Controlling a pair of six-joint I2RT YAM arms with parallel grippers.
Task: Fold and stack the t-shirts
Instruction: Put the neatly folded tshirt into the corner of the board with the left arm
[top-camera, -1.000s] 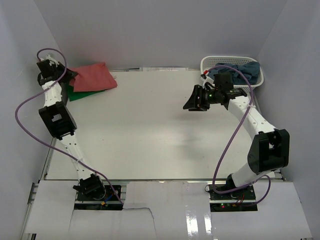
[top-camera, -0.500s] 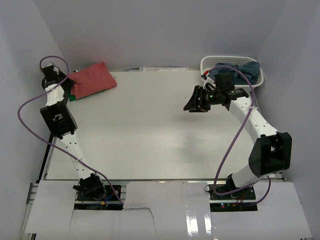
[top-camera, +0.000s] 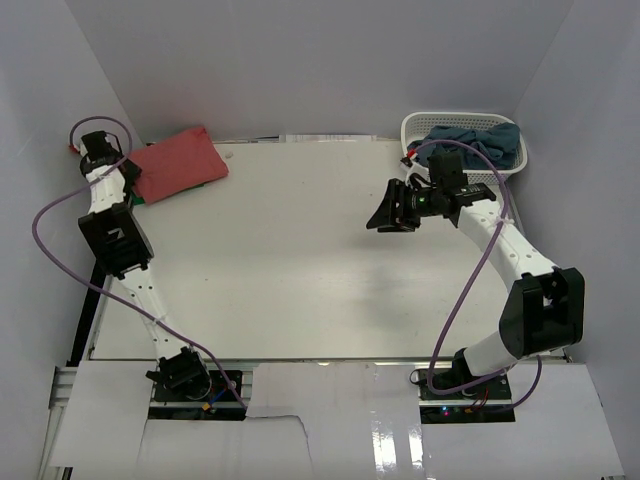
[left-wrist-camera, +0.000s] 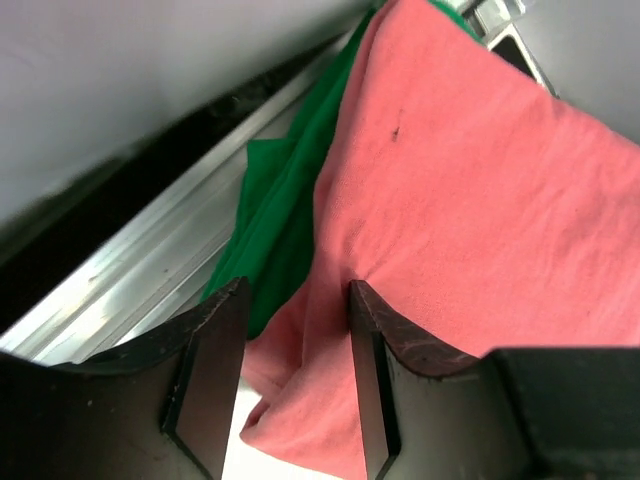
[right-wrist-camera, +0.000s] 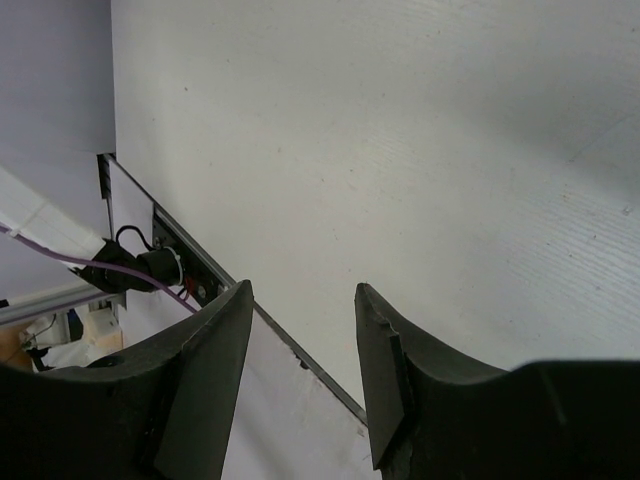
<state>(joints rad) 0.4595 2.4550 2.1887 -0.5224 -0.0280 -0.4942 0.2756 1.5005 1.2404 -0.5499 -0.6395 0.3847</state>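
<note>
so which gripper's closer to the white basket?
Right. The right gripper hovers over the table just left of the basket; the left gripper is at the far-left corner, by the salmon-red t-shirt.

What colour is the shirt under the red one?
Bright green t-shirt, best seen in the left wrist view.

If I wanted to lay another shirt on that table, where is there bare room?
Most of the table is bare: the whole middle and near side, between the salmon-red shirt on the green shirt in the far left corner and the basket in the far right corner. Those two corners are crowded. The right gripper hangs above the bare part's right side.
</note>
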